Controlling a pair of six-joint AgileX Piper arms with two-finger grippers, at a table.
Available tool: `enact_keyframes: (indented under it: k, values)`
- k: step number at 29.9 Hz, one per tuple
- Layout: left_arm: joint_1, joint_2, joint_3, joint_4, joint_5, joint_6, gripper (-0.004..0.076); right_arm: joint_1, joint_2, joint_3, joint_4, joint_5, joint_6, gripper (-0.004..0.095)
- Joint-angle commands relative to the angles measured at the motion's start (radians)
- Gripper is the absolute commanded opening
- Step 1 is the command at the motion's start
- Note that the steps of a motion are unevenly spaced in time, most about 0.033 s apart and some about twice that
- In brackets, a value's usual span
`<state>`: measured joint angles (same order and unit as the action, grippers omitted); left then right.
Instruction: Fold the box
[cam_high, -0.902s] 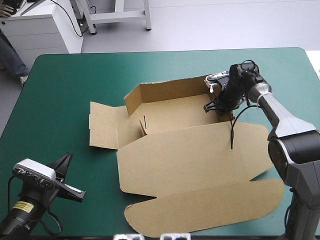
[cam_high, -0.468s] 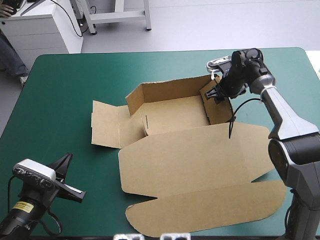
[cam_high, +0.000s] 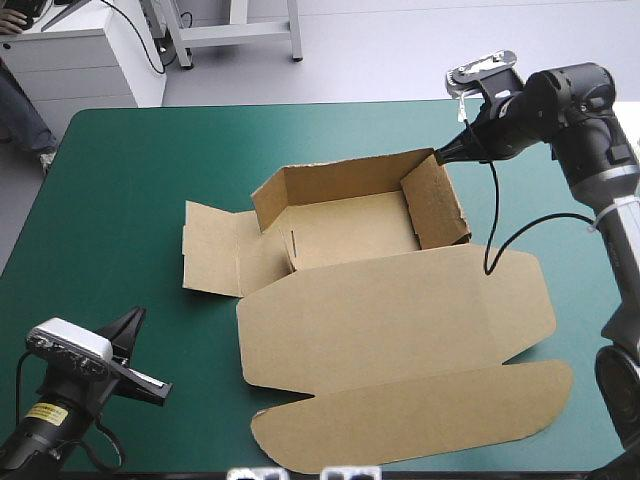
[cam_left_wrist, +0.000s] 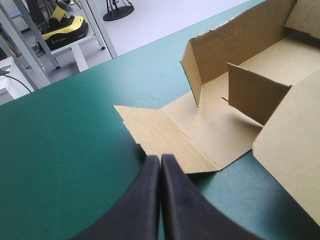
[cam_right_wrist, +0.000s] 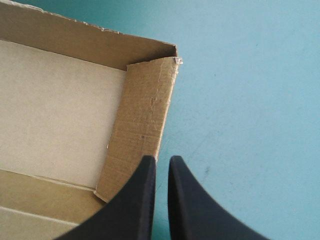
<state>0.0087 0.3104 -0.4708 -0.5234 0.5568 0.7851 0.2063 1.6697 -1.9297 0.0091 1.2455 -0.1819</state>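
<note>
The brown box (cam_high: 350, 225) lies mid-table as a half-raised tray. Its far wall (cam_high: 340, 178) and right wall (cam_high: 440, 205) stand up, the left flap (cam_high: 210, 250) lies flat, and the lid (cam_high: 400, 320) spreads flat toward the front edge. My right gripper (cam_high: 442, 155) hovers at the far right corner, just outside the right wall (cam_right_wrist: 142, 135). Its fingers are all but shut with nothing between them (cam_right_wrist: 161, 159). My left gripper (cam_high: 130, 330) rests shut near the front left corner of the table, pointing at the left flap (cam_left_wrist: 165, 135), well apart from it (cam_left_wrist: 160, 157).
Bare teal-green cover (cam_high: 140, 170) stretches left of and behind the box. The lid's rounded front flap (cam_high: 420, 415) reaches close to the table's front edge. A black cable (cam_high: 492, 240) hangs from the right wrist over the lid's far right part.
My right gripper has risen out of the box's right end and drawn back to the far right. The right wall still stands upright. The left arm has not moved.
</note>
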Motion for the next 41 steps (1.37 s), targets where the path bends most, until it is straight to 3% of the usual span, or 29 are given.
enact_keyframes:
  k: [1,7,9,13,16,26,41]
  values:
    - [-0.002,0.011,-0.025,-0.023,-0.059,-0.005,-0.0008,-0.004,-0.065,-0.029,-0.015,0.006,-0.026,-0.002]
    - [-0.002,0.011,-0.025,-0.023,-0.042,-0.005,-0.0008,-0.004,-0.02,-0.025,-0.015,0.006,-0.008,0.0014]
    - [-0.002,0.011,-0.025,-0.023,-0.04,-0.005,-0.0008,-0.004,0.012,-0.025,0.002,0.006,-0.024,0.0118]
    - [-0.002,0.011,-0.025,-0.023,-0.04,-0.005,-0.0008,-0.004,0.079,-0.025,0.053,0.006,-0.028,0.0459]
    - [-0.002,0.011,-0.025,-0.023,-0.04,-0.005,-0.0008,-0.004,0.128,-0.025,0.035,0.006,-0.003,0.0572]
    - [-0.002,0.011,-0.025,-0.023,-0.038,-0.005,-0.0008,-0.004,0.271,-0.003,0.011,0.006,0.033,0.0484]
    - [-0.002,0.011,-0.025,-0.023,-0.035,-0.005,-0.0008,-0.004,0.341,0.075,0.029,0.005,0.048,0.019]
